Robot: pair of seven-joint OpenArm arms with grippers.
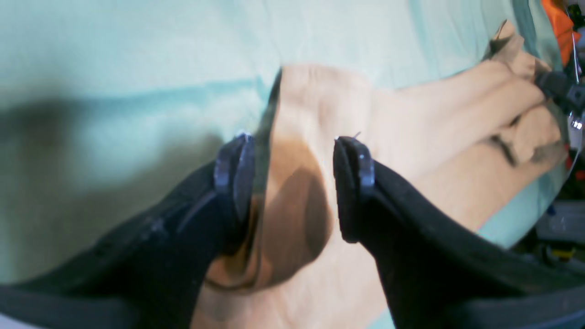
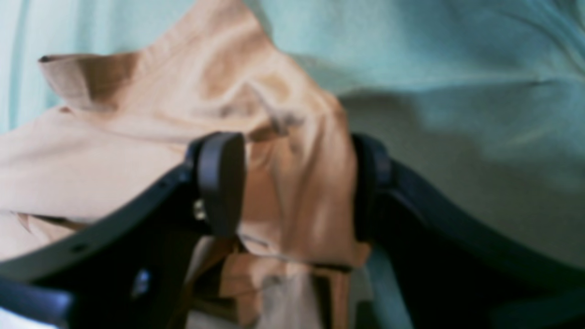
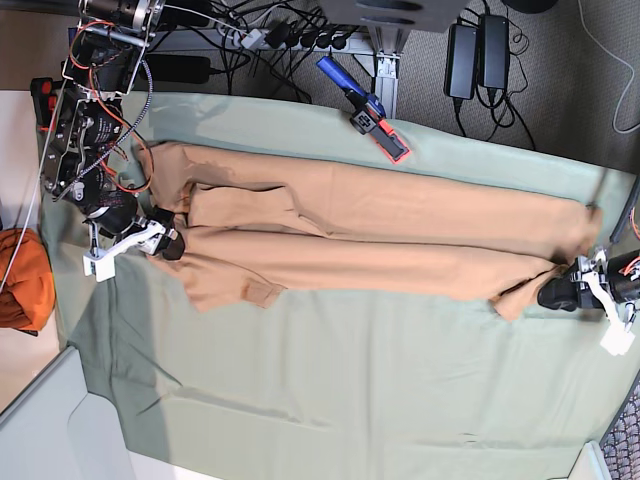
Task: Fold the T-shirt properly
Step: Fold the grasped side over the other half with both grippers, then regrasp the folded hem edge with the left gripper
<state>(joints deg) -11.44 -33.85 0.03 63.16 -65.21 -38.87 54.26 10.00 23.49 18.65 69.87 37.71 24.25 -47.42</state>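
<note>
T-shirt [image 3: 370,235] lies long and flat across the green cloth [image 3: 330,390] on my worktop, already folded into a strip. My left end effector [image 1: 292,173] and right end effector [image 2: 297,187] each stand apart around an end. Next I think both must pinch and fold it over.

base: bright, even, sharp | wrist views: soft blur, edge distortion | tool shadows on T-shirt [image 1: 297,205]

The T-shirt [image 3: 380,240] lies stretched on the green cloth [image 3: 350,380] between both end effectors.
</note>
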